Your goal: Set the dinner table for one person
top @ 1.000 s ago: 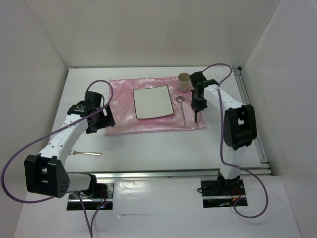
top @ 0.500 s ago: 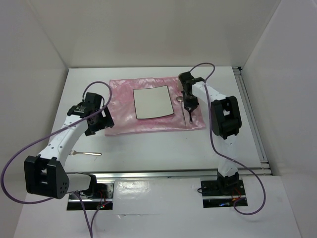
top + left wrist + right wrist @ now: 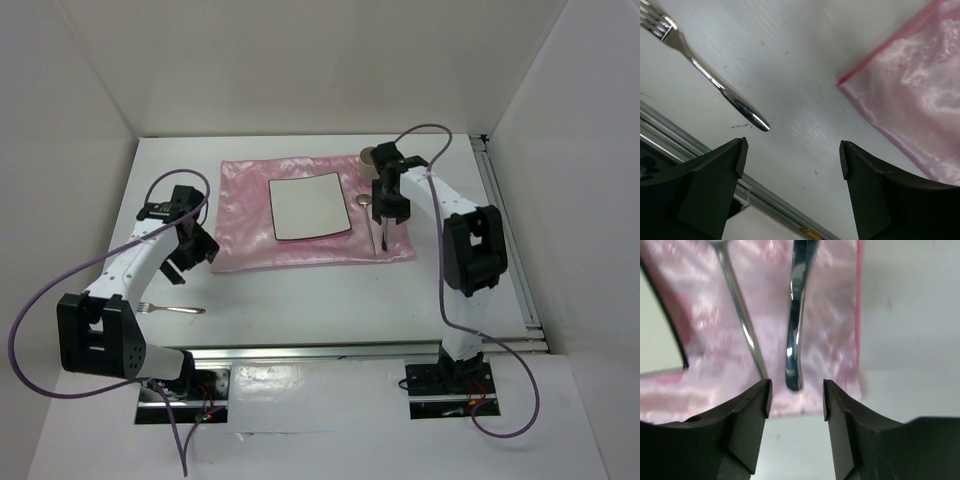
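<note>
The dinner table [image 3: 300,290] is a white top with a pink cloth [image 3: 300,240] laid on it. A square white plate [image 3: 308,205] lies on the cloth. To its right lie a spoon [image 3: 366,203] and, beside that, a dark-handled utensil [image 3: 384,238] that looks like a knife [image 3: 795,340]. My right gripper [image 3: 386,212] hovers over the knife's handle end, open [image 3: 796,390], holding nothing. A fork [image 3: 175,309] lies on bare table at the near left. My left gripper [image 3: 182,262] hangs above and beyond the fork [image 3: 705,70], wide open [image 3: 792,150] and empty.
A beige cup [image 3: 368,154] stands at the cloth's far right corner, partly hidden behind the right arm. Silver rails [image 3: 330,350] edge the table's near and right sides. White walls close in the left, back and right.
The left gripper has swung off the cloth's corner toward the near left, closer to the fork. The right gripper's jaws have spread apart, and the knife lies on the cloth beside the spoon.
</note>
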